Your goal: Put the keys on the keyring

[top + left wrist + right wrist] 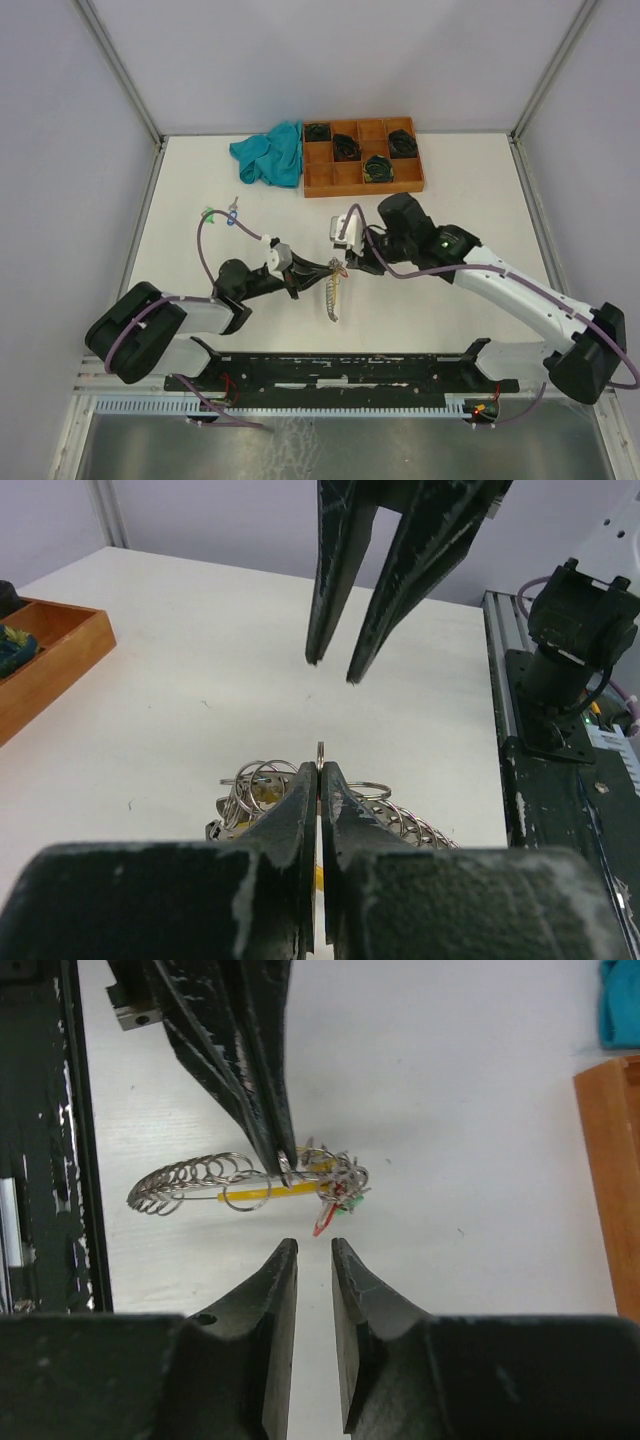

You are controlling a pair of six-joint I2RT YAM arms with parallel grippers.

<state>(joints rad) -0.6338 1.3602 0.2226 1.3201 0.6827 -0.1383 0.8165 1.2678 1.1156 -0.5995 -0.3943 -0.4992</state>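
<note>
While your left gripper [320, 772] stood clamped on one thin loop of the keyring [262, 1192], tips pressed tight, the rest of the ring hung from them in the air. Tagged keys [340, 1203] lay on the table, away from those tips. Your right gripper [314, 1248] hovered just ahead, jaws slightly apart and empty. Had you pulled upward, that edge-on pinch could have slipped, or the loose loops could have snagged the right tips.
</note>
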